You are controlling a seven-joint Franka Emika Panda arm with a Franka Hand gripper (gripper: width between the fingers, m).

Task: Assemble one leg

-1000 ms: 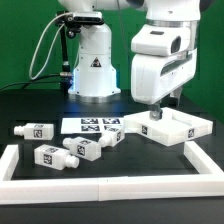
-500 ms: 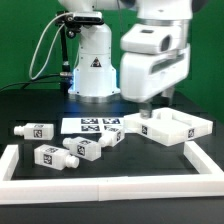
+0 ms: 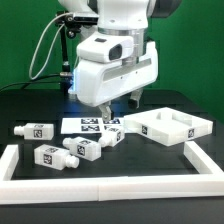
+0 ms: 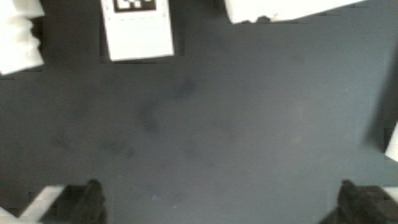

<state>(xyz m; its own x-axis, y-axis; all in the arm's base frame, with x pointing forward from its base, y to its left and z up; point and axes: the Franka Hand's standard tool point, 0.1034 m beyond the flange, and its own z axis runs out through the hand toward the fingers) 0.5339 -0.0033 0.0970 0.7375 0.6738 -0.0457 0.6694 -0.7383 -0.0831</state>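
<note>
Several stubby white legs with black-and-white tags lie on the black table at the exterior view's left: one [image 3: 35,131] farthest left, two [image 3: 52,157] [image 3: 85,150] nearer the front, and one [image 3: 113,137] next to the marker board. My gripper [image 3: 120,106] hangs above the table between the marker board and the large white panel [image 3: 172,127]. It is open and empty. In the wrist view my gripper [image 4: 222,205] shows its two dark fingertips [image 4: 80,200] wide apart over bare black table. A white piece [image 4: 15,45] at that picture's edge may be a leg.
The marker board [image 3: 92,125] lies flat behind the legs; a tagged leg shows in the wrist view [image 4: 139,35]. A corner of the panel [image 4: 294,8] shows there too. A raised white border [image 3: 100,190] runs along the table's front and sides. The robot base [image 3: 92,70] stands behind.
The arm has swung toward the exterior view's left, from above the white panel to above the table beside the marker board. The gripper stays open and empty. The parts have not moved.
</note>
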